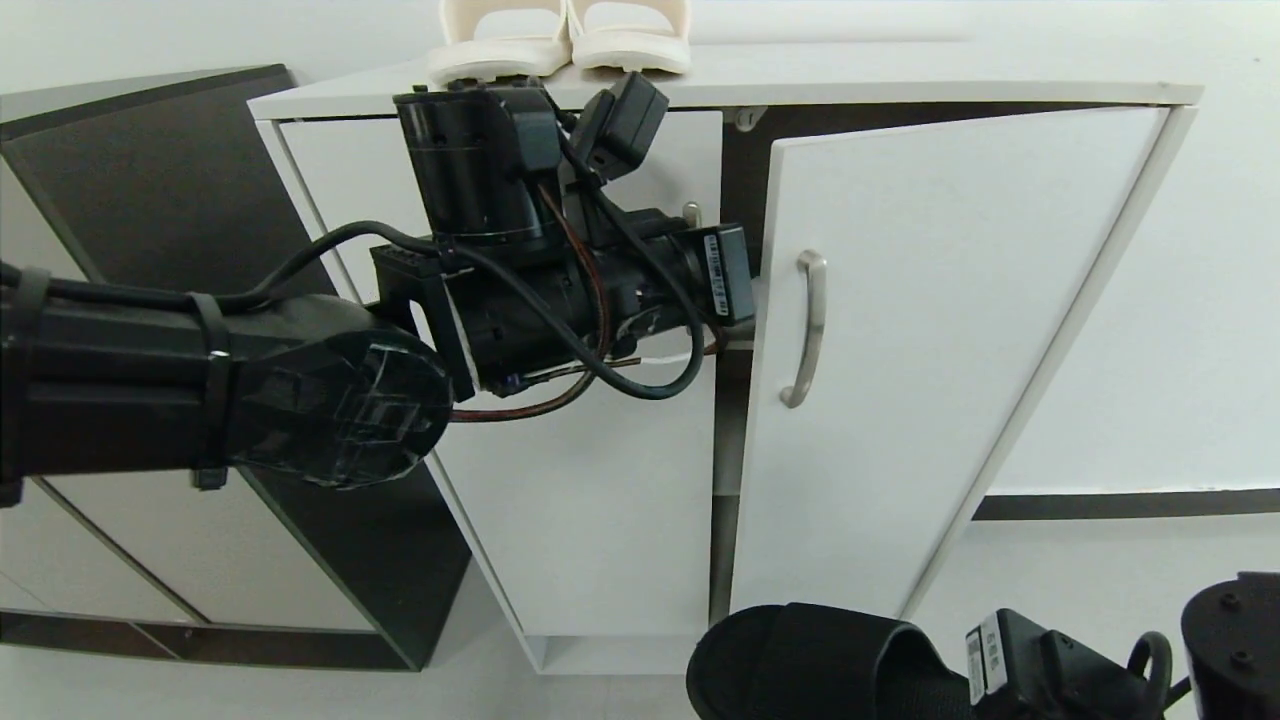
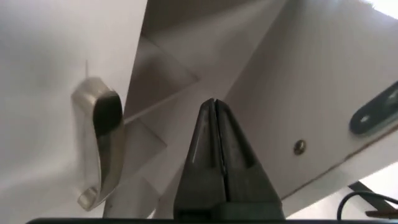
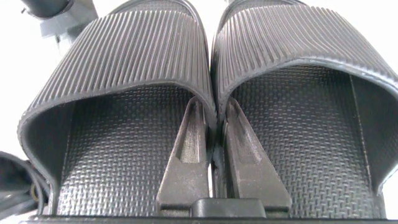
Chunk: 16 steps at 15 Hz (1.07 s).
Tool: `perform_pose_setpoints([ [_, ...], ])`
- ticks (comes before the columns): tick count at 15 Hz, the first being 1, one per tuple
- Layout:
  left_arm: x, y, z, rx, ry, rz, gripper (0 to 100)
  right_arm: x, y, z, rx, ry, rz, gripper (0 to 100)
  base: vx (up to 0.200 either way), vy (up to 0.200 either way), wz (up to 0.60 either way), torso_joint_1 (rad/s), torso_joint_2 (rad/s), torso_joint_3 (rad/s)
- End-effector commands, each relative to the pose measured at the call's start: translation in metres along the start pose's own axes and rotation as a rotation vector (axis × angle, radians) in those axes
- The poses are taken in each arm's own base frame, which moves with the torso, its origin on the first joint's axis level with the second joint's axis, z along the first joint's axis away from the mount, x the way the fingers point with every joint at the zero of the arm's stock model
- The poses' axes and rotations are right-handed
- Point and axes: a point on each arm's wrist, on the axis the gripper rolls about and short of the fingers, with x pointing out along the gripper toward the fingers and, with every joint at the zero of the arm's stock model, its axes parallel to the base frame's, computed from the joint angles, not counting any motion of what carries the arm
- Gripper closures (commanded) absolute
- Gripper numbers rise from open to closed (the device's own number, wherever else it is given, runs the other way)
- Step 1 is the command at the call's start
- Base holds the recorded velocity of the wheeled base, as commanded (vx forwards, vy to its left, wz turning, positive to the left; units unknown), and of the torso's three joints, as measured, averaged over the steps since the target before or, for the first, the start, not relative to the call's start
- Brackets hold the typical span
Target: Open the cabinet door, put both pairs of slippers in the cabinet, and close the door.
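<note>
While the right tool (image 3: 213,104) pinches black slippers (image 3: 124,74), the door (image 1: 930,330) stands ajar.

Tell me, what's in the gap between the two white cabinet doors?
The left gripper, shut, pokes into that gap, beside the left door's handle and the ajar right door. The left wrist view shows it.

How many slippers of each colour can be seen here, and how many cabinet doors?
Cream slippers, on top of the cabinet: 2
Black slippers, low at the front: 2
Cabinet doors: 2, the left door and the right door, which stands ajar
Total: 6
</note>
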Motion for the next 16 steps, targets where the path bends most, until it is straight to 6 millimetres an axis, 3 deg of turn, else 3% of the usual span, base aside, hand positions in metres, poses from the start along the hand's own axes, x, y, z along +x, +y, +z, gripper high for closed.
perform_pose_setpoints([
  [1, 0.002, -0.007, -0.003, -0.002, 0.007, -0.019, 100, 0.002, 0.003, -0.006, -0.003, 0.024, 0.017, 100, -0.200, 0.000, 0.00, 0.002, 0.01, 0.002],
  [3, -0.002, -0.034, -0.007, -0.003, 0.018, -0.065, 100, 0.001, 0.009, -0.012, -0.020, 0.046, 0.046, 100, -0.200, 0.000, 0.00, 0.002, 0.00, 0.002],
  [5, -0.004, -0.074, -0.013, 0.010, 0.034, -0.172, 100, 0.004, 0.017, -0.015, -0.044, 0.063, 0.084, 100, -0.200, 0.000, 0.00, 0.002, 0.01, 0.000],
  [7, 0.001, -0.088, -0.019, 0.019, 0.049, -0.214, 100, 0.000, 0.021, -0.013, -0.058, 0.042, 0.099, 100, -0.200, 0.000, 0.00, 0.000, 0.00, -0.002],
  [9, 0.007, -0.083, -0.026, 0.019, 0.054, -0.203, 100, 0.002, 0.019, -0.008, -0.055, 0.015, 0.086, 100, -0.200, 0.000, 0.00, -0.007, 0.00, 0.005],
  [12, -0.003, -0.058, -0.008, 0.031, -0.008, -0.115, 100, 0.016, -0.005, 0.006, 0.028, 0.006, -0.131, 100, -0.133, 0.000, 0.00, -0.002, 0.00, 0.000],
  [13, -0.015, -0.048, 0.004, 0.037, -0.039, -0.059, 100, 0.023, -0.015, 0.013, 0.084, -0.002, -0.243, 100, 0.000, 0.000, 0.00, 0.000, 0.00, 0.000],
  [14, -0.050, -0.038, 0.027, 0.053, -0.098, 0.047, 100, 0.037, -0.030, 0.023, 0.204, -0.025, -0.438, 100, 0.000, 0.000, 0.00, 0.000, 0.00, 0.000],
  [15, -0.071, -0.036, 0.035, 0.057, -0.109, 0.087, 100, 0.046, -0.034, 0.023, 0.246, -0.022, -0.515, 100, 0.000, 0.000, 0.00, 0.000, 0.00, 0.000],
  [16, -0.116, -0.041, 0.046, 0.075, -0.097, 0.164, 100, 0.059, -0.042, 0.025, 0.286, -0.032, -0.661, 100, 0.000, 0.000, 0.00, 0.000, 0.00, 0.000],
])
